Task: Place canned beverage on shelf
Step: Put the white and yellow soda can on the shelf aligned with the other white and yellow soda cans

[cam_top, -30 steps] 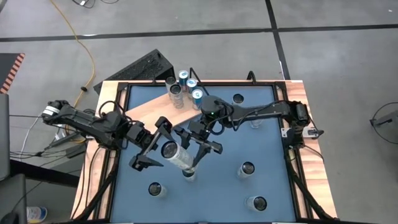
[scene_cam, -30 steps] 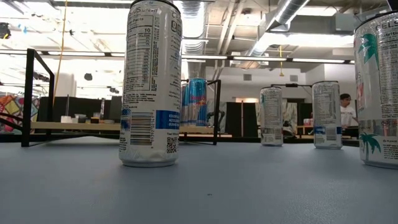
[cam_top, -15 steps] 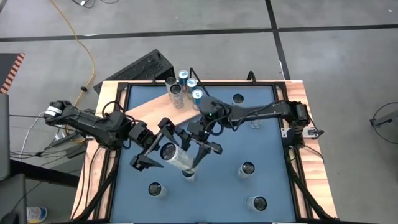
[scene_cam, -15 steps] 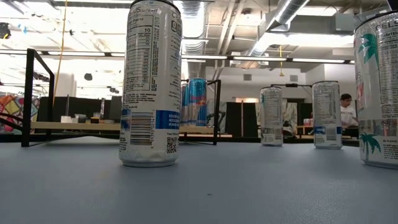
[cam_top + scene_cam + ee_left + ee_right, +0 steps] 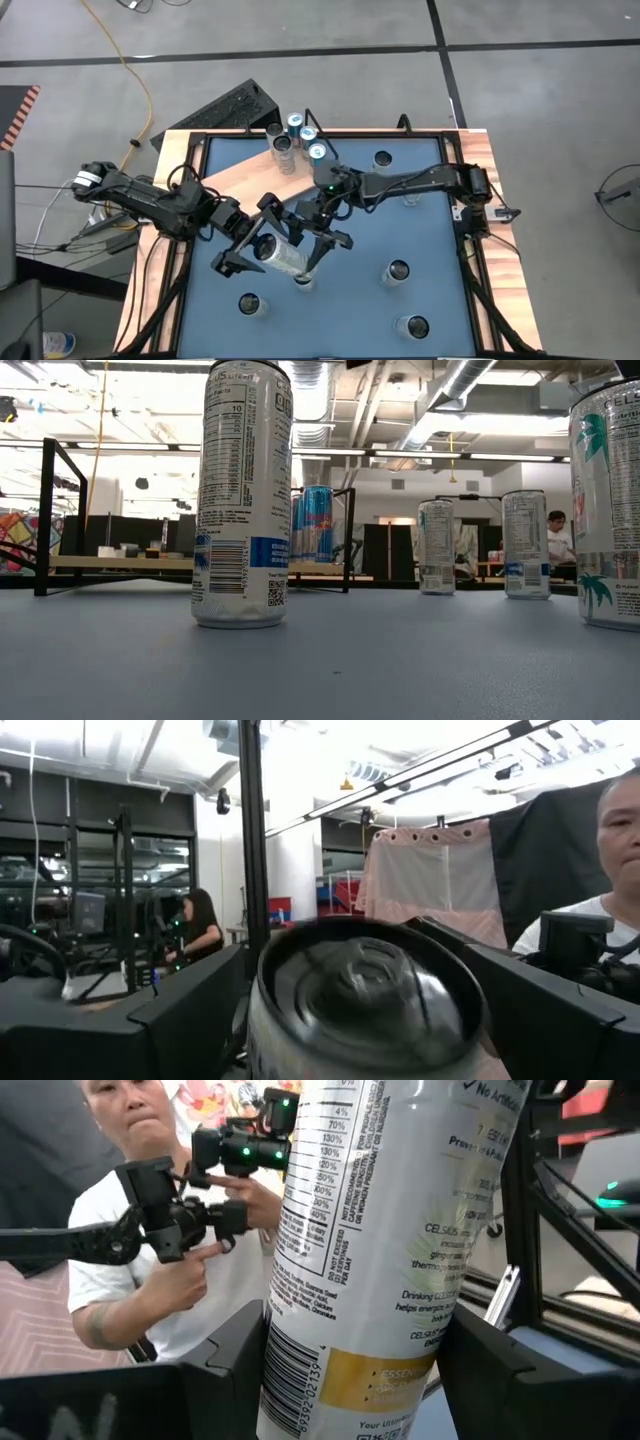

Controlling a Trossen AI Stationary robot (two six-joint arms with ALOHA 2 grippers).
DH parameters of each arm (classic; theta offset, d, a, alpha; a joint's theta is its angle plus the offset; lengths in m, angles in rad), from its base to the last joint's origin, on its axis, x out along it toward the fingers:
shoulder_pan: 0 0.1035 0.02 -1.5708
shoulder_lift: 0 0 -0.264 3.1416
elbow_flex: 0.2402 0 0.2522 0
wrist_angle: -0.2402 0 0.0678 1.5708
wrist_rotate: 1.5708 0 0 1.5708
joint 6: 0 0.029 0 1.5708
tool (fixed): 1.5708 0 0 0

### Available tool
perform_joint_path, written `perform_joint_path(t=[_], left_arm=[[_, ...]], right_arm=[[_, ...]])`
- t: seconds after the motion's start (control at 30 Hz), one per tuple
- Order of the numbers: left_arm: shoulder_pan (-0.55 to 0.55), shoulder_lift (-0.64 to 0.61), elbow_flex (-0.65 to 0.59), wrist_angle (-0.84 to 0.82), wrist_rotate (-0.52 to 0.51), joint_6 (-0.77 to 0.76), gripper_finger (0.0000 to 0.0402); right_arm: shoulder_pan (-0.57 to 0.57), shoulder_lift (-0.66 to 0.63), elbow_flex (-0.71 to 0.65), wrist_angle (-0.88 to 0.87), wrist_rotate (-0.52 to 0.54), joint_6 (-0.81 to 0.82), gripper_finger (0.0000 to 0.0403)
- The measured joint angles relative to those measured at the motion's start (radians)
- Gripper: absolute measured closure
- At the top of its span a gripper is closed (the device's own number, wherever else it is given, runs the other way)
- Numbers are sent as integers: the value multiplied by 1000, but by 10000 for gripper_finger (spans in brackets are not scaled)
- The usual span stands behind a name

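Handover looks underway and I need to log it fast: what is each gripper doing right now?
Left gripper: fingers on either side of the can, seemingly shut on it.
Right gripper: shut on the same can, held above the table.

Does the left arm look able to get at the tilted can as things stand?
Probably yes. The left gripper is already lined up on the top end of the can, with nothing between them. The right gripper holds the can's body between its fingers, leaving the top end free.

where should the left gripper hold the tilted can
Across the can body near its top end, fingers on opposite sides of the round wall. The right gripper clamps the other end, so the left gripper comes from the free end.
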Motion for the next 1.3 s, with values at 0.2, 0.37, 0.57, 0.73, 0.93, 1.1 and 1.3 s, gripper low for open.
perform_joint_path(t=[0.2, 0.37, 0.57, 0.73, 0.93, 1.1, 1.3], left_arm=[[0, 1, 0, -13, 0, -32, 74], [0, 1, 0, -5, -22, -33, 101], [0, 1, 0, 1, -38, -14, 112], [0, 0, 0, 5, -43, -14, 122], [0, 0, 0, 5, -39, -12, 128], [0, 0, 0, 5, -38, -11, 129], [0, 0, 0, 5, -28, -3, 139]], right_arm=[[0, 8, 0, 61, -4, 47, 180], [0, -6, -1, 65, -26, 44, 179], [-1, -10, 0, 95, -30, 46, 180], [-1, -10, 0, 98, -30, 44, 179], [-6, -10, 0, 99, -34, 49, 179], [-6, -10, 0, 99, -34, 49, 179], [-6, -10, 0, 97, -33, 66, 172]])
